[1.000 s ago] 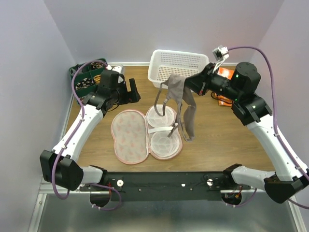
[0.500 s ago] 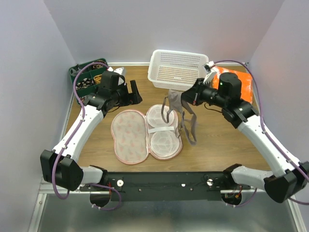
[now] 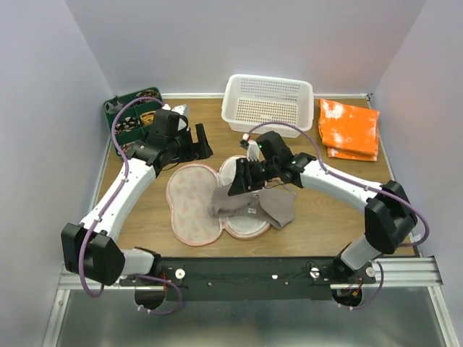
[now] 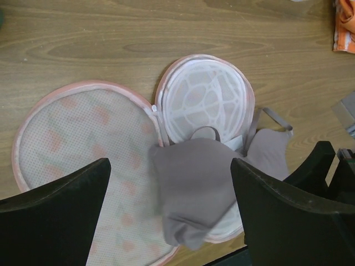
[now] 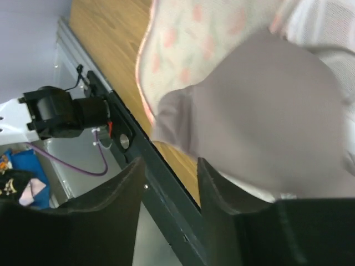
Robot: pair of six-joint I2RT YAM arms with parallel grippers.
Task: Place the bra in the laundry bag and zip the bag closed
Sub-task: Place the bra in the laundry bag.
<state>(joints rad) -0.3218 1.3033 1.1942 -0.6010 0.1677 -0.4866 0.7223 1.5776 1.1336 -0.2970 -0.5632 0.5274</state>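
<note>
Bra [image 3: 269, 205] lies crumpled across the open, unzipped bag [image 3: 189, 210], covering the near lobe of its white mesh half. One cup laps onto the printed half and another edge spills onto the wooden surface [image 3: 333, 210]. Right arm's jaws hang parted over it, gripping nothing; left arm's jaws stand wide apart beyond the bag, empty.
</note>
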